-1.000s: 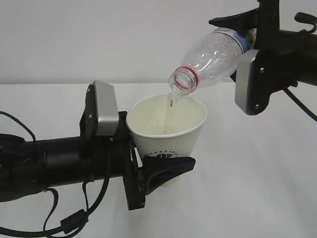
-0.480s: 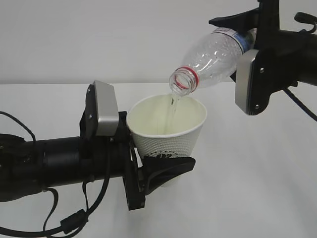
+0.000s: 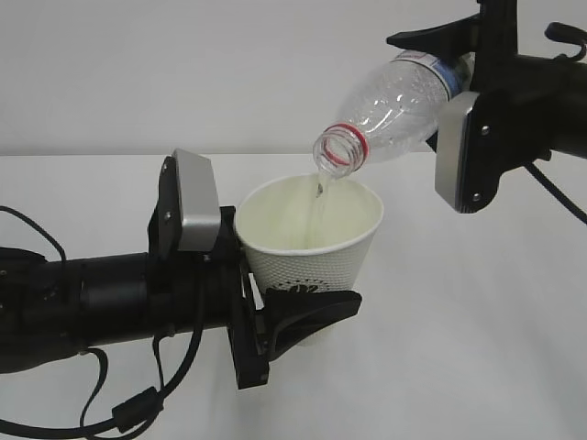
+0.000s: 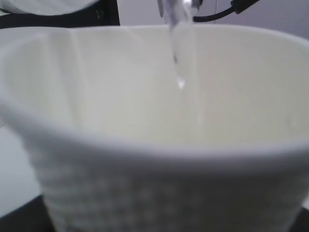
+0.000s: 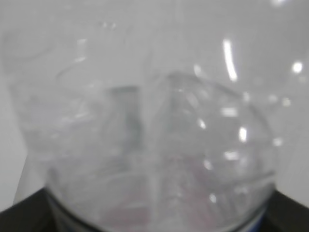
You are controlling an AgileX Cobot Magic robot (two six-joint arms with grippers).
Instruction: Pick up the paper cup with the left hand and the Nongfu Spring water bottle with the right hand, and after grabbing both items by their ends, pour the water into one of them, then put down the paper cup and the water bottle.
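Observation:
The white paper cup [image 3: 308, 258] with dotted sides is held upright above the table, and my left gripper [image 3: 314, 302] is shut on its lower end. My right gripper [image 3: 442, 66] is shut on the base end of the clear Nongfu Spring water bottle [image 3: 390, 99]. The bottle is tilted, its red-ringed mouth down over the cup. A thin stream of water [image 3: 318, 194] falls from the mouth into the cup. The cup [image 4: 145, 188] fills the left wrist view, with the water [image 4: 178, 58] dropping in. In the right wrist view the bottle [image 5: 154, 145] fills the picture.
A white table [image 3: 477, 330] lies under both arms, with a plain pale wall behind. The left arm's black cables [image 3: 119, 408] hang at the lower left. The right arm's grey wrist box [image 3: 459, 151] sits just right of the bottle.

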